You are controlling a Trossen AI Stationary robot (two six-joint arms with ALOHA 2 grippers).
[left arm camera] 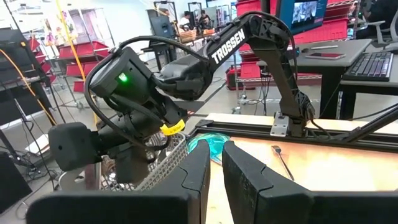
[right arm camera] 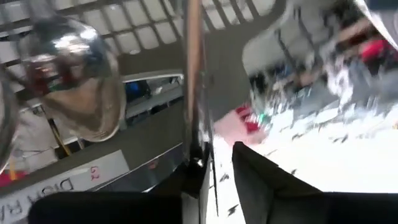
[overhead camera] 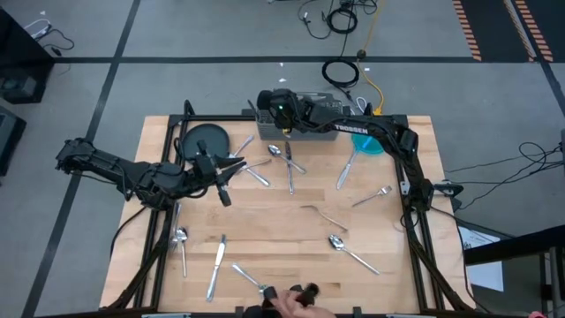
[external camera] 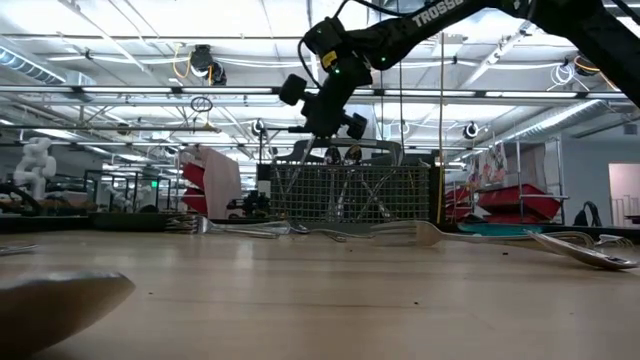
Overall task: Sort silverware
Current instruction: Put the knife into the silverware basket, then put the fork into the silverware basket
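Observation:
My right gripper (overhead camera: 272,113) hangs over the grey wire-mesh caddy (overhead camera: 309,131) at the table's far edge and points down into it (external camera: 325,140). In the right wrist view its fingers (right arm camera: 217,155) are open, with a slim silverware handle (right arm camera: 193,93) close to one of them. A shiny spoon bowl (right arm camera: 74,81) shows by the mesh. My left gripper (overhead camera: 228,177) waits raised and level over the left half of the table. Its fingers (left arm camera: 216,168) are a narrow gap apart with nothing between them. Loose silverware lies flat on the wood, such as a spoon (overhead camera: 335,240) and a knife (overhead camera: 216,265). My right gripper has the slim handle's end (right arm camera: 198,158) beside one finger (right arm camera: 194,186); the other finger (right arm camera: 261,177) stands clear of it. The handle runs straight on from the fingers toward the caddy's mesh. Whether the near finger still touches it, I cannot tell.
A dark round plate (overhead camera: 205,141) sits at the far left, a teal thing (overhead camera: 366,141) right of the caddy. More silverware lies about: a fork (overhead camera: 375,194), a knife (overhead camera: 344,172), a spoon (overhead camera: 179,237). A person's hand (overhead camera: 291,300) reaches in at the near edge.

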